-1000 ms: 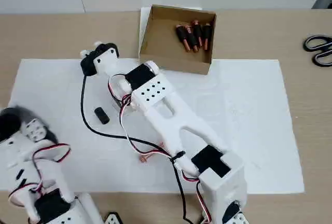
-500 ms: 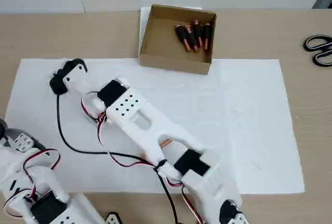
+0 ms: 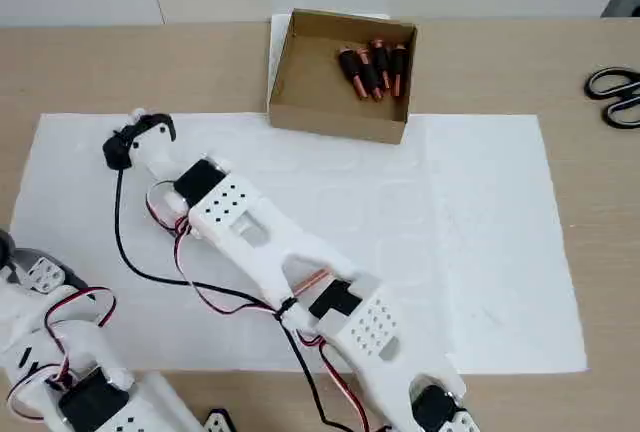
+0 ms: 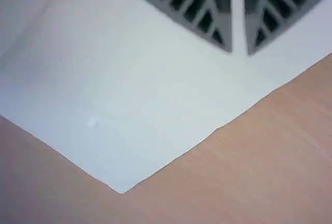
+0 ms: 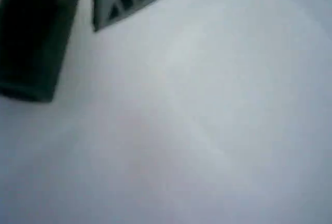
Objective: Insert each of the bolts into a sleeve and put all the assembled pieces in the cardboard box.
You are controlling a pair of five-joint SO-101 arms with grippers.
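On my overhead feed the right arm [image 3: 290,252] lies stretched across the white sheet [image 3: 480,232] from the desk's [image 3: 100,62] near edge, with the right gripper [image 3: 145,134] close to the sheet's far left corner. I cannot tell how its jaws stand. From its wrist camera I see a black sleeve [image 5: 36,37] lying on the sheet just beside that gripper; whether they touch I cannot say. The left arm [image 3: 70,372] sits at the desk's near left corner. The left gripper [image 4: 237,46] hangs over a corner of the sheet, jaws drawn narrow, almost together, with nothing between them. The cardboard box [image 3: 300,92] straddles the middle of the sheet's far edge, and four assembled pieces [image 3: 373,69] lie side by side in its far right corner. Scissors [image 3: 612,97] lie at the desk's right edge
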